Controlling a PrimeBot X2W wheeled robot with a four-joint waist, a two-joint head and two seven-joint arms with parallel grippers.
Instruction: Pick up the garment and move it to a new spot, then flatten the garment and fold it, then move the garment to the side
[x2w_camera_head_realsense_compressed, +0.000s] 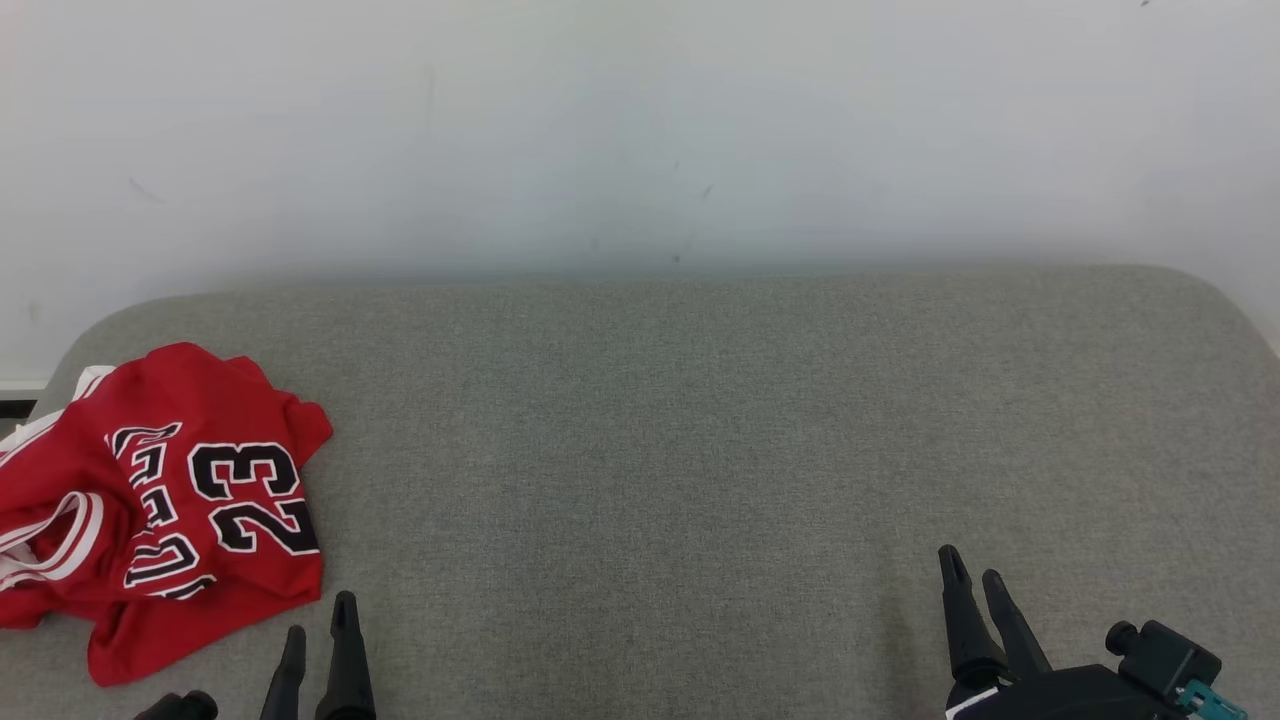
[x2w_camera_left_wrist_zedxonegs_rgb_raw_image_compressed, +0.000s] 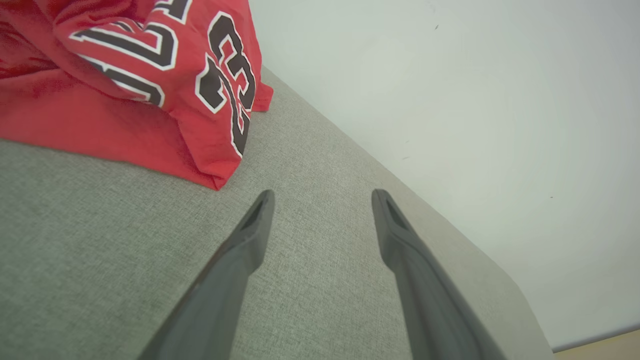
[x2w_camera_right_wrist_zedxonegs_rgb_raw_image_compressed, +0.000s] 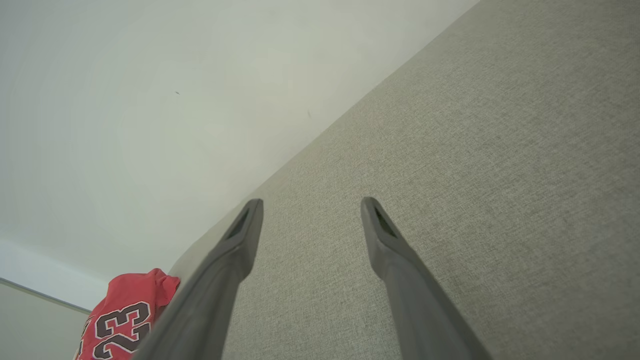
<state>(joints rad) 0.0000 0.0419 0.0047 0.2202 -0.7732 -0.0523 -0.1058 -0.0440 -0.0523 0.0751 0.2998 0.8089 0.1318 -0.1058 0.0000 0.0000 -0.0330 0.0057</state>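
Note:
A crumpled red jersey (x2w_camera_head_realsense_compressed: 170, 500) with a black "23" and white trim lies bunched at the far left of the grey fabric surface (x2w_camera_head_realsense_compressed: 700, 450). My left gripper (x2w_camera_head_realsense_compressed: 320, 615) stands open just right of the jersey's lower corner, not touching it. In the left wrist view the jersey (x2w_camera_left_wrist_zedxonegs_rgb_raw_image_compressed: 150, 75) fills the upper left, beyond the open left gripper (x2w_camera_left_wrist_zedxonegs_rgb_raw_image_compressed: 322, 197). My right gripper (x2w_camera_head_realsense_compressed: 970, 565) stands open at the lower right, far from the garment. The right wrist view has the open right gripper (x2w_camera_right_wrist_zedxonegs_rgb_raw_image_compressed: 310, 205) over bare fabric and the jersey (x2w_camera_right_wrist_zedxonegs_rgb_raw_image_compressed: 125, 320) far off at the lower left.
A pale wall (x2w_camera_head_realsense_compressed: 640, 130) rises behind the surface's back edge. The surface has rounded back corners (x2w_camera_head_realsense_compressed: 1220, 300), and its left edge (x2w_camera_head_realsense_compressed: 40, 400) runs close to the jersey. A strip of floor (x2w_camera_left_wrist_zedxonegs_rgb_raw_image_compressed: 600, 347) lies beyond the surface's end.

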